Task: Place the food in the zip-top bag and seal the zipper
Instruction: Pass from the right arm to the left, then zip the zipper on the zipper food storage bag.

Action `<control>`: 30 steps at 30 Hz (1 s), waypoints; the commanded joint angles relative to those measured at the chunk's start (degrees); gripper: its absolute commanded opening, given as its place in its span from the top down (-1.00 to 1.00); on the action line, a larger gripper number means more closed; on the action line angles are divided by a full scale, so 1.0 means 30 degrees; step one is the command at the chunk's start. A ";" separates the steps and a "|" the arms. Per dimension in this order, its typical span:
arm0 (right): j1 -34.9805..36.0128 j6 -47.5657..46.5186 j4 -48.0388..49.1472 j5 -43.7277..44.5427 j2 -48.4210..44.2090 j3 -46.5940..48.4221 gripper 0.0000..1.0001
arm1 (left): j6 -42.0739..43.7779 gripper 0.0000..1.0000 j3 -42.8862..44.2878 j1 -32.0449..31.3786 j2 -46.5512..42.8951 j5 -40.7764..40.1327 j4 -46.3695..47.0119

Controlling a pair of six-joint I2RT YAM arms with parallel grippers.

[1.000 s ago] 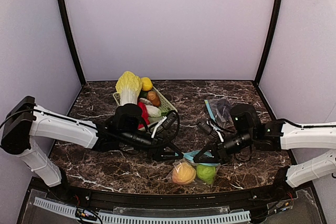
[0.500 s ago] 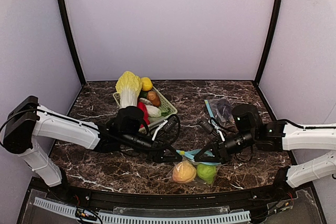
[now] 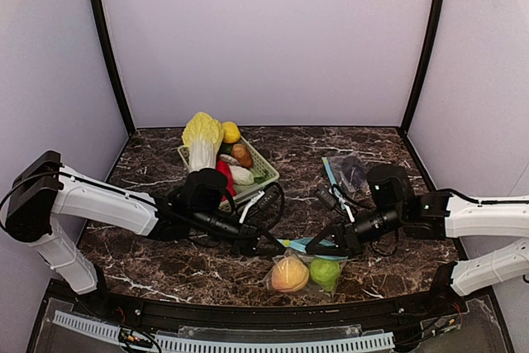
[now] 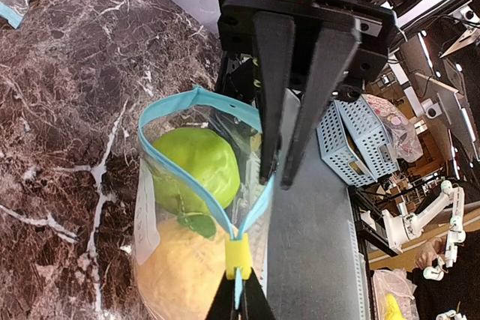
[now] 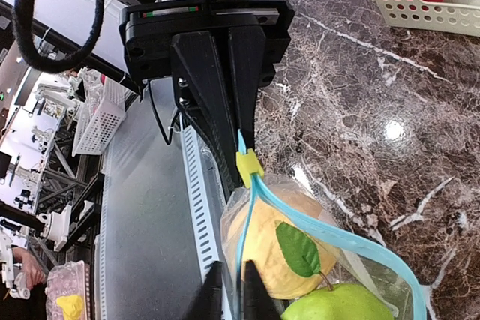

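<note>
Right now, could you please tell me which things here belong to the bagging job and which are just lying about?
Job: zip-top bag; peach and green fruit inside it; zipper with yellow slider; left end effector and right end effector, the left shut on the zipper, the right slightly open at it; second bag holding something dark.
Lying about: basket; cabbage; red peppers; small yellow fruit.

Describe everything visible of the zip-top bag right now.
The zip-top bag is clear plastic with a blue zipper track and yellow slider. It is held up by its zipper above the marble table, holding the peach and green fruit. Its mouth gapes open. The left claw pinches the track at the slider; right claw is slightly open at the track.
</note>
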 commanded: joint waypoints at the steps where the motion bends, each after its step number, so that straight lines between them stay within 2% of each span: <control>1: -0.0194 -0.0085 0.0687 0.0510 -0.0220 0.0385 0.30 | 0.1051 0.99 0.0310 -0.0162 -0.0279 0.0128 -0.1683; 3: -0.0182 -0.0288 0.0613 0.0609 -0.0101 0.0684 -0.11 | 0.1514 0.99 0.0641 -0.0328 -0.0282 0.0053 -0.2349; 5: -0.0167 -0.0557 0.0631 0.0616 0.0111 0.0962 -0.24 | 0.1802 0.99 0.0892 -0.0444 -0.0271 0.0044 -0.2692; 7: -0.0141 -0.0810 0.0708 0.0516 0.0539 0.1211 -0.24 | 0.1901 0.99 0.0982 -0.0495 -0.0310 0.0035 -0.2768; 14: 0.0147 -0.1379 0.1812 -0.0370 0.2524 0.2165 -0.03 | 0.2040 0.99 0.1192 -0.0560 -0.0323 0.0189 -0.2835; 24: 0.0503 -0.1384 0.2913 -0.2100 0.4394 0.2634 0.40 | 0.2162 0.99 0.1292 -0.0591 -0.0476 0.0126 -0.3032; 30: 0.0591 -0.1045 0.3585 -0.2793 0.4872 0.2409 0.47 | 0.2184 0.99 0.1327 -0.0600 -0.0487 0.0099 -0.2997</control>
